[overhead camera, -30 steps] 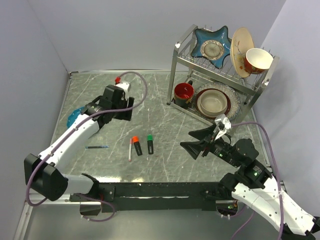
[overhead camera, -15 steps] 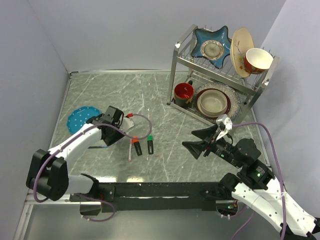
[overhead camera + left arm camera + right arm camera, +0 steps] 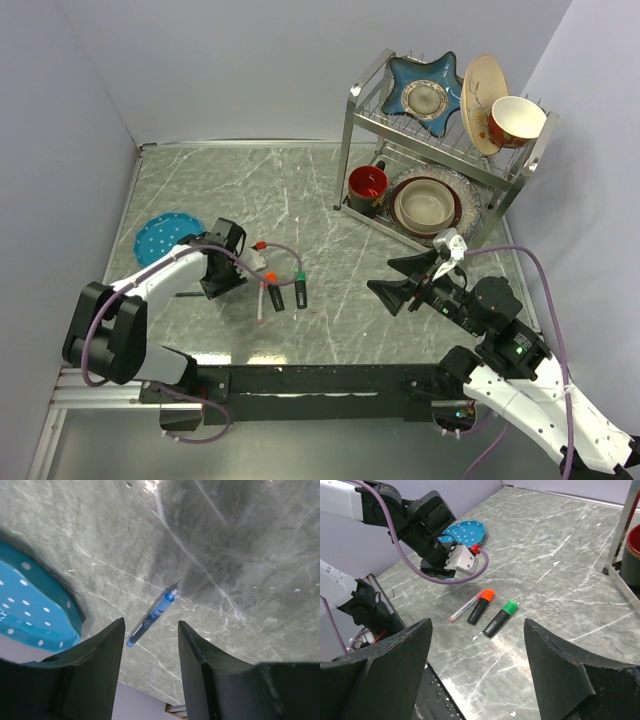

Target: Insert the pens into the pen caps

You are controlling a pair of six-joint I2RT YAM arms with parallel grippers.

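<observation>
The thin blue pen (image 3: 152,615) lies on the marble table just ahead of my left gripper (image 3: 150,626), which is open with nothing between its fingers. From above, that gripper (image 3: 222,275) hangs low at the table's left, beside the blue pen (image 3: 188,294). To its right lie a white pen (image 3: 466,607), an orange-ended black marker (image 3: 481,606) and a green-ended black marker (image 3: 501,618). A tiny pinkish bit (image 3: 492,648) near the green marker is too small to identify; I cannot make out separate pen caps. My right gripper (image 3: 378,276) is open and empty, raised right of the markers.
A blue dotted plate (image 3: 160,236) lies at the left, close behind the left gripper. A metal dish rack (image 3: 440,150) holding bowls, plates and a red mug (image 3: 367,186) stands at the back right. Walls close off the left and back.
My left arm has swung from the back of the table down towards the near left, over the blue pen, and its jaws have narrowed. The right arm has not moved.
</observation>
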